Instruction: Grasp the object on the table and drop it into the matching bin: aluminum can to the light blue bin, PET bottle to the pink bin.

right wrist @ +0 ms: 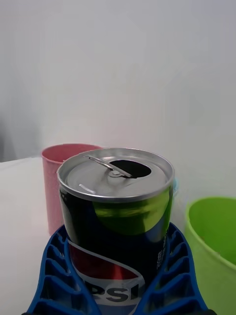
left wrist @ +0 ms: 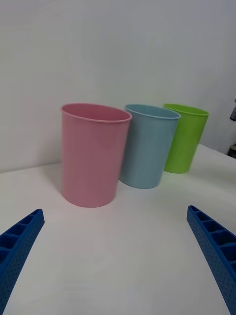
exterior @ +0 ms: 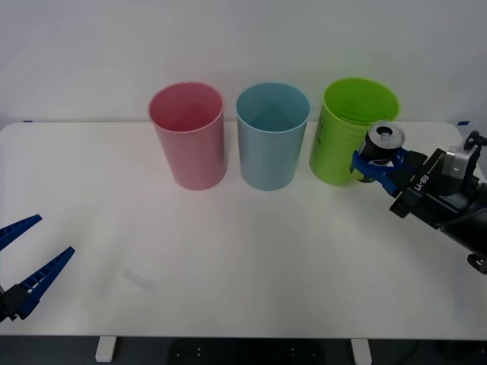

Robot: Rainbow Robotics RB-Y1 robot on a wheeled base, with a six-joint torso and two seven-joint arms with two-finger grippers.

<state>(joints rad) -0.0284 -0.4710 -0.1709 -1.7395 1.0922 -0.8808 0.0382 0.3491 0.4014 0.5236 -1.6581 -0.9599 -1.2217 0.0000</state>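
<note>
Can (exterior: pixel 383 141): small dark drink can with a silver top and an opened pull-tab, standing upright and being held above the tabletop (exterior: pixel 228 258), just in front of the lime green bin (exterior: pixel 351 129) on the robot's right; in the right wrist view the can (right wrist: pixel 118 221) is showing a yellow-green patch and a red, white and blue logo
Right end effector (exterior: pixel 378 166): blue ribbed fingers (right wrist: pixel 169 275) are closing around the can's lower body on both sides, gripping it, with the arm reaching in from the right edge
Left end effector (exterior: pixel 24 262): is held level well above the near left part of the tabletop, well apart from the bins, its blue fingers (left wrist: pixel 216 251) spread wide with nothing between them
Pink bin (exterior: pixel 188 134): is standing upright at the far side of the tabletop, leftmost of the three
Light blue bin (exterior: pixel 272 135): is standing upright in the middle, just beside the pink one, with the lime green one on its other side
Lime green bin: is standing upright at the right end of the row, nearest to the held can
</note>
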